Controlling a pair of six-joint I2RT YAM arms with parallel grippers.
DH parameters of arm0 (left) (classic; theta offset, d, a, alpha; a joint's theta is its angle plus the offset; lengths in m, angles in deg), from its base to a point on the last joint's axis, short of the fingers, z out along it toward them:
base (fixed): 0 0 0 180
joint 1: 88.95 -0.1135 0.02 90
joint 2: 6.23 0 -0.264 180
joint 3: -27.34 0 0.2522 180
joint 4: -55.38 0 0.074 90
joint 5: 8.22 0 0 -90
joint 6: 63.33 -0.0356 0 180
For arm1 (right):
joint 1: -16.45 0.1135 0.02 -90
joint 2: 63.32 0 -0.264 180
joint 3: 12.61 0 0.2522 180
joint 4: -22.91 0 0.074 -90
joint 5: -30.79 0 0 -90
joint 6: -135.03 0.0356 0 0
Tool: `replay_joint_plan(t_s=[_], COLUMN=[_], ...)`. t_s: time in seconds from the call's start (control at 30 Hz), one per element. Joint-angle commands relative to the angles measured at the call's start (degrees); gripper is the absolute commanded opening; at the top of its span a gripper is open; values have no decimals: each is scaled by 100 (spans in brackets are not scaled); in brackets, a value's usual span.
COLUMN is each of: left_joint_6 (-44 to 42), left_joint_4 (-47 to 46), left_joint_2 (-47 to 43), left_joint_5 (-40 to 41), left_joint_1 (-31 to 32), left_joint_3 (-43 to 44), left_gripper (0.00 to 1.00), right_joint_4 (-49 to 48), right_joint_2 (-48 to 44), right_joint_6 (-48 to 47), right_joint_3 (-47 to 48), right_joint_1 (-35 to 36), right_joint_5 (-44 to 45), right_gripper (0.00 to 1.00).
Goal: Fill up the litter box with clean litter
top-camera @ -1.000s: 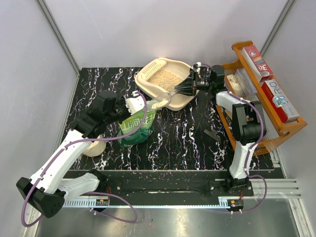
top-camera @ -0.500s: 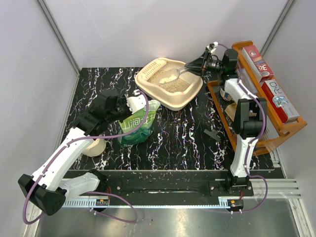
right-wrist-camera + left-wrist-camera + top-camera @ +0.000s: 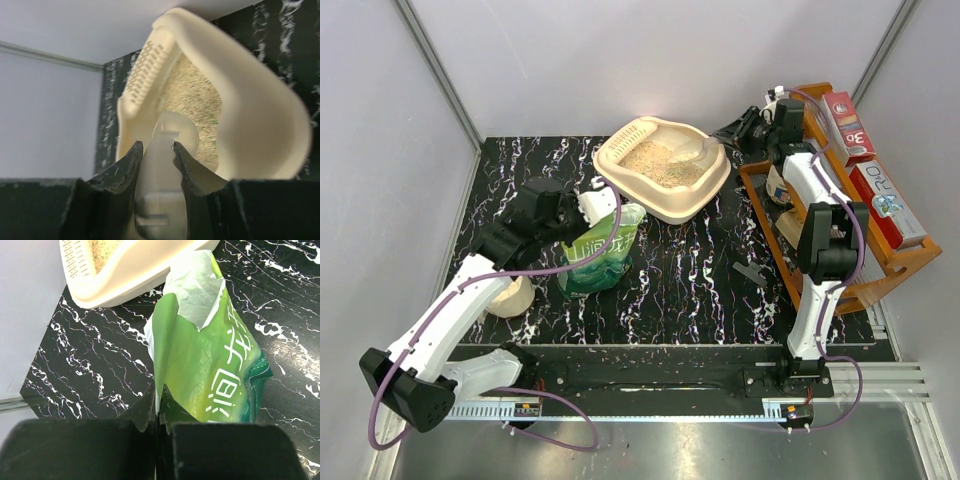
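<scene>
From above, the large cream-beige plastic litter box (image 3: 665, 205) sits far-centre on the black marbled table (image 3: 700, 270), with fine pale tan litter (image 3: 655, 165) covering its floor. The right gripper (image 3: 742, 128) is just off the box's right rim and is the one nearer to the box. It is clamped on a cream plastic scoop (image 3: 698, 150), whose long axis runs left and slightly nearward into the tray. The left gripper (image 3: 588, 207) is beside the box's near-left edge.

The left wrist view shows its jaws pinched fully together on the torn lip of the green printed bag (image 3: 210, 365). The bag's mouth points toward the box.

The right wrist view shows the jaws partly closed around the scoop's handle, with the bowl over the litter, so spreading likely means sweeping along that axis.
</scene>
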Motion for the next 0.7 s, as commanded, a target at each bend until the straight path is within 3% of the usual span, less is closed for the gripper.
replay_joint_plan(t_s=[0.0, 0.53, 0.6, 0.67], left_joint_6=[290, 299, 307, 316], left_joint_4=[-715, -1208, -1226, -1199], left_joint_2=[-225, -866, -937, -1007], left_joint_5=[-233, -233, -180, -136], left_joint_1=[37, 46, 46, 46], left_joint_3=[131, -422, -476, -502], left_gripper=[0, 0, 0, 0], right_joint_4=[956, 1397, 1431, 1624], right_joint_2=[-944, -1673, -1805, -2059], right_joint_6=[-1725, -5733, -5840, -5797], right_joint_3=[307, -80, 16, 139], right_joint_1=[270, 1640, 1641, 1641], right_joint_5=[1511, 3241, 3297, 2720], right_gripper=[0, 0, 0, 0])
